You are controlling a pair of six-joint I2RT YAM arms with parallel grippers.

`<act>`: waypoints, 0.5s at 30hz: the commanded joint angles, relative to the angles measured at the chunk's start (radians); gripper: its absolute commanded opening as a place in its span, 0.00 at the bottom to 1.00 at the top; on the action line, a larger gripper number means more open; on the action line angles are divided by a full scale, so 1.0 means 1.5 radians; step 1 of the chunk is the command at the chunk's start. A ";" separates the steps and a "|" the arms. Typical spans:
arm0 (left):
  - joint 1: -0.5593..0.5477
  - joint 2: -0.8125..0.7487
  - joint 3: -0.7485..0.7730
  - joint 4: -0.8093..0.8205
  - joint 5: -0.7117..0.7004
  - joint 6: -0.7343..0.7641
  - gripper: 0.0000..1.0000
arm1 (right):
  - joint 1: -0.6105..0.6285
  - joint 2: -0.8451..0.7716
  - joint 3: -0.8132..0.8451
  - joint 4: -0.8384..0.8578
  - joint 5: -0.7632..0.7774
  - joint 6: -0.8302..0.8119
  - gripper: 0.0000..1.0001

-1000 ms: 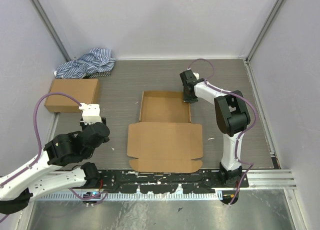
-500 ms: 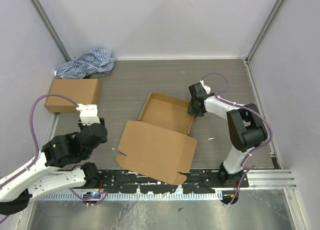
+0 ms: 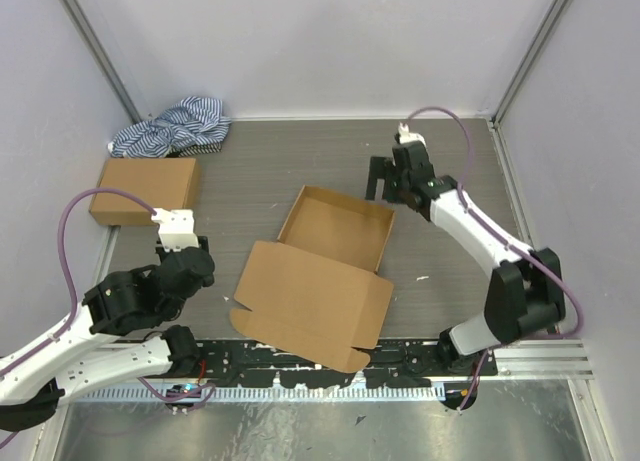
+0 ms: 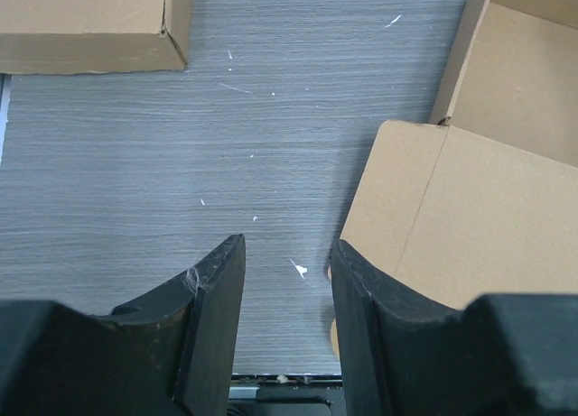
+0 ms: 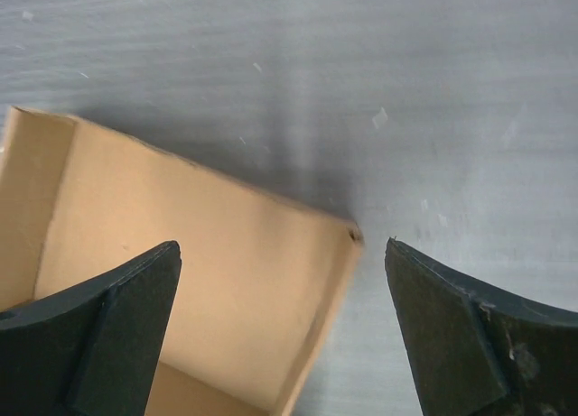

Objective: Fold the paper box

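Observation:
The paper box lies open in the middle of the table, turned askew. Its tray point(image 3: 337, 224) has walls standing and its flat lid panel point(image 3: 310, 303) reaches toward the near edge. My right gripper point(image 3: 385, 186) hovers open just above the tray's far right corner point(image 5: 348, 235); in the right wrist view its gripper point(image 5: 282, 246) has wide jaws with nothing held. My left gripper point(image 3: 195, 266) is raised at the near left, open and empty, with bare table between its fingers point(image 4: 217, 281). The lid's left edge point(image 4: 397, 190) lies just right of them.
A sealed oblong brown carton point(image 3: 145, 189) sits at the left, also seen in the left wrist view as the carton point(image 4: 90, 23). A blue-and-white striped cloth point(image 3: 175, 126) is bunched in the far left corner. Enclosure walls stand on three sides, and a metal rail point(image 3: 350, 359) runs along the near edge.
The right gripper dragged the box askew toward the near left, then let go of the tray's far right wall, opened wide and lifted back. The left arm barely moved.

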 commanded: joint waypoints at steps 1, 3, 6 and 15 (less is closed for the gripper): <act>-0.001 -0.011 -0.007 -0.011 -0.020 -0.009 0.49 | 0.002 0.120 0.144 0.008 -0.115 -0.164 1.00; -0.002 -0.013 -0.008 -0.013 -0.019 -0.013 0.50 | 0.004 0.163 0.181 0.026 -0.168 -0.182 0.97; -0.002 -0.019 -0.011 -0.009 -0.016 -0.014 0.50 | 0.024 0.212 0.217 0.049 -0.180 -0.224 0.90; -0.001 -0.007 -0.010 -0.007 -0.013 -0.011 0.50 | 0.106 0.371 0.379 -0.052 -0.089 -0.320 0.80</act>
